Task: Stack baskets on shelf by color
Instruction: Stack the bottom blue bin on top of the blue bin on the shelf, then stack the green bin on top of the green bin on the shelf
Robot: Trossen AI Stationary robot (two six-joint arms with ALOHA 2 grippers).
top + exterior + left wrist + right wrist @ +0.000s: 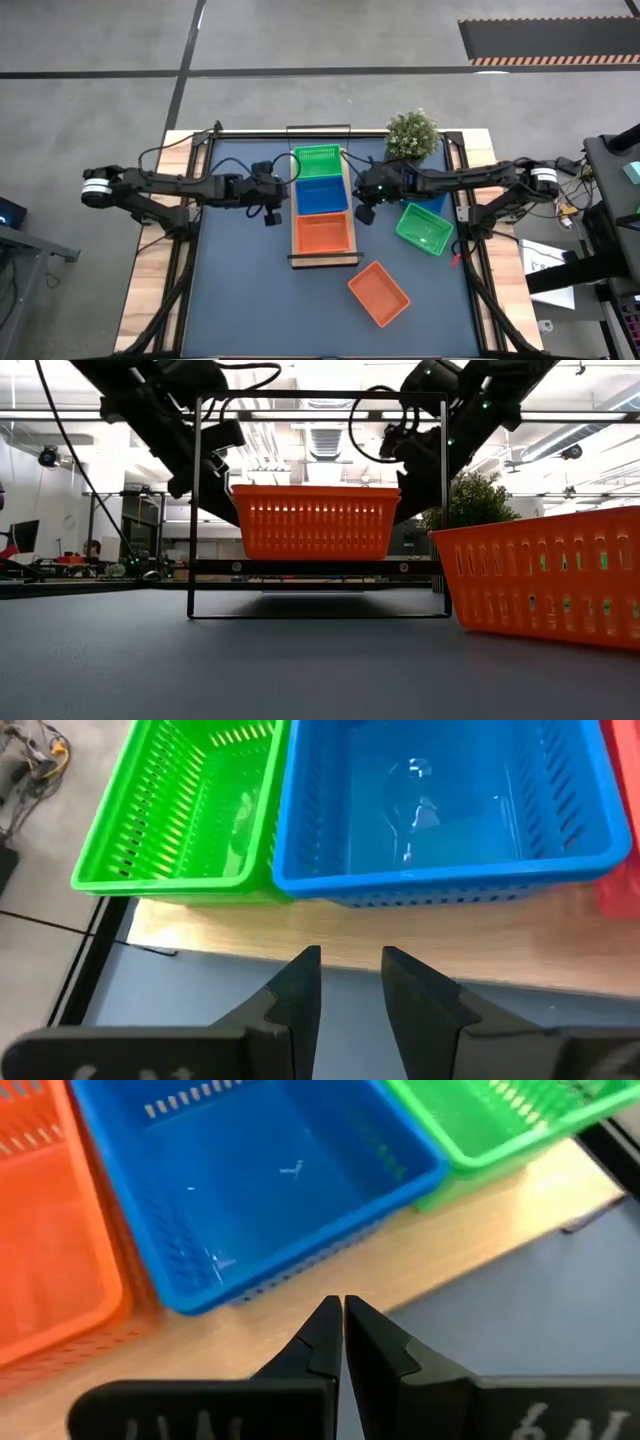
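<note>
**Three baskets on the shelf, three loose on the tabletop, both hands empty**

The shelf (pixel 322 258) lies along the middle of the tabletop (pixel 240 300), running from its far edge toward the centre. On the wooden board sit three baskets in a row, touching one another: a green basket (pixel 318 161) at the far end, a blue basket (pixel 322 196) in the middle and an orange basket (pixel 323 234) at the near end. Whether more baskets are nested inside any of these cannot be told.

Three further baskets rest off the shelf on the tabletop's right half, a blue one among them, partly under the right arm. A loose green basket (pixel 424 228) lies tilted near the right edge, just beside the shelf's near end, and a loose orange basket (pixel 379 293) lies turned at an angle closer to the near edge.

The left hand (pixel 350 982) hangs just off the shelf's left side, level with the blue basket, its fingers parted and holding nothing. The right hand (pixel 343 1325) sits just off the shelf's right side, also facing the blue basket, with its fingers pressed together and empty.

A potted plant (pixel 411 134) stands at the far edge, right of the shelf
</note>
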